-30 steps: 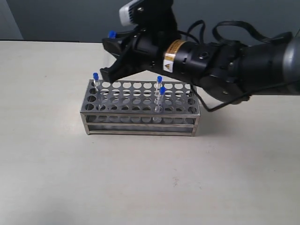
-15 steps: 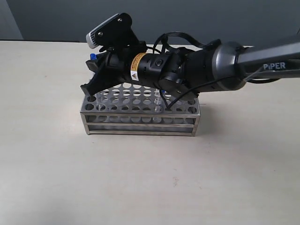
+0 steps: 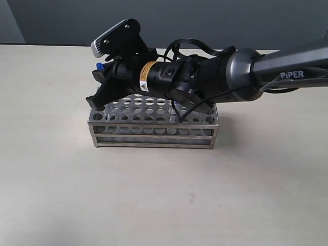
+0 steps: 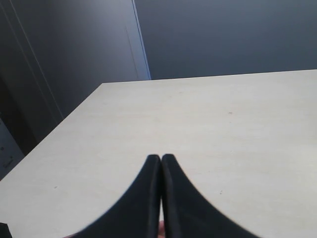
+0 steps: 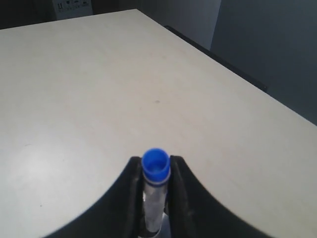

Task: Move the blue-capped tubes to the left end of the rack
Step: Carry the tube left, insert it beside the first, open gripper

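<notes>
The steel rack point(image 3: 154, 134) stands mid-table. My right gripper point(image 3: 98, 82) reaches across it from the right and hangs over its left end. It is shut on a blue-capped tube point(image 5: 156, 167), whose blue cap point(image 3: 97, 65) pokes out at the fingertips. In the right wrist view the clear tube runs down between the black fingers point(image 5: 132, 184). The arm hides the other blue-capped tubes; only a bit of clear tube point(image 3: 173, 117) shows at the rack's right part. My left gripper point(image 4: 161, 158) is shut with nothing in it, above bare table, outside the exterior view.
The right arm's thick black body point(image 3: 215, 82) and its cable point(image 3: 192, 45) lie low across the rack's top. The beige table point(image 3: 154, 200) spreads around the rack; its far edge meets a dark wall point(image 3: 205, 20).
My right arm has swung left and down with the tube, from above the rack's back to its left end. It now covers the tubes that showed in the rack before.
</notes>
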Available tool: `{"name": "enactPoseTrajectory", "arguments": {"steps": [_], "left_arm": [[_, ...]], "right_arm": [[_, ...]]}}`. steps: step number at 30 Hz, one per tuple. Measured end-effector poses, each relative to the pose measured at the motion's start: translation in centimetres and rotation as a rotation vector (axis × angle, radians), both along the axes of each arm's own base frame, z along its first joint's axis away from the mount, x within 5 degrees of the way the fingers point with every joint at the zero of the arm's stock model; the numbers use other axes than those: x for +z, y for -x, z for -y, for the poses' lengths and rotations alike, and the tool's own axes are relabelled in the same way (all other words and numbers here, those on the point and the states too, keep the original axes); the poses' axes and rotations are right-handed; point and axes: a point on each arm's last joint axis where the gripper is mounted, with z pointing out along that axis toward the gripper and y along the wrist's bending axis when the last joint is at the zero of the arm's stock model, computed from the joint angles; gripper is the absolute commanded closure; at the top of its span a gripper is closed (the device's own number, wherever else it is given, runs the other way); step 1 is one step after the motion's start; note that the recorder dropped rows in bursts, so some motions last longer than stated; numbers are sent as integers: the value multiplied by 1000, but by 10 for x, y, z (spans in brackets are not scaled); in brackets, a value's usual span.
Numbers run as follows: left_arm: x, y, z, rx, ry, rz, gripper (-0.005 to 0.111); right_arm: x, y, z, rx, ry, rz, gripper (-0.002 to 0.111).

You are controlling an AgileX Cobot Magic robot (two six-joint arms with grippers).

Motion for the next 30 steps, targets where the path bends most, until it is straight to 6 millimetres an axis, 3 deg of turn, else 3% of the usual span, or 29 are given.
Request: {"name": "enactPoseTrajectory", "arguments": {"steps": [19, 25, 30], "left_arm": [[0, 0, 0, 0, 0, 0, 106], [0, 0, 0, 0, 0, 0, 106], [0, 0, 0, 0, 0, 0, 106]], "right_arm": [[-17, 6, -7, 13, 52, -31, 108], [-17, 6, -7, 14, 51, -30, 84], [-17, 7, -7, 16, 51, -30, 80]]}}
